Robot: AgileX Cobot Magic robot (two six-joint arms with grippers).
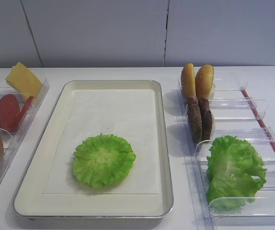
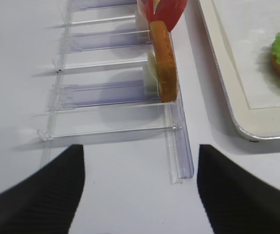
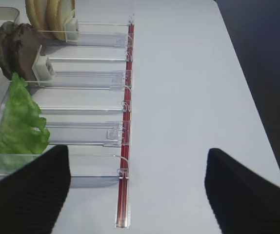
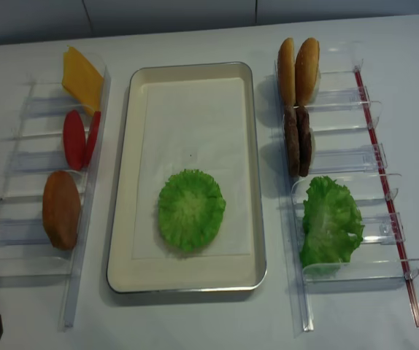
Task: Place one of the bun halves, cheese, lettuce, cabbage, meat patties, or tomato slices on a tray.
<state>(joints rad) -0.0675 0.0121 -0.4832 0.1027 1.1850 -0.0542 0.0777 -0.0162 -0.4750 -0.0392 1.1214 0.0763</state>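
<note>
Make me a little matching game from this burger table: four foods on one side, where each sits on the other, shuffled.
Foods:
1. lettuce
2. cheese
3. meat patties
4. tomato slices

Places:
A. right rack, just in front of the buns
B. flat on the tray
C. left rack, far end
D. left rack, middle

Pairs: 1-B, 2-C, 3-A, 4-D

No readable text, label, brand, number or sign appeared in any view. The tray [image 1: 163,143], its paper liner [image 1: 113,120], the clear plastic bins [image 4: 344,157] and the white table [image 3: 189,87] all bore plain, unmarked surfaces.
</note>
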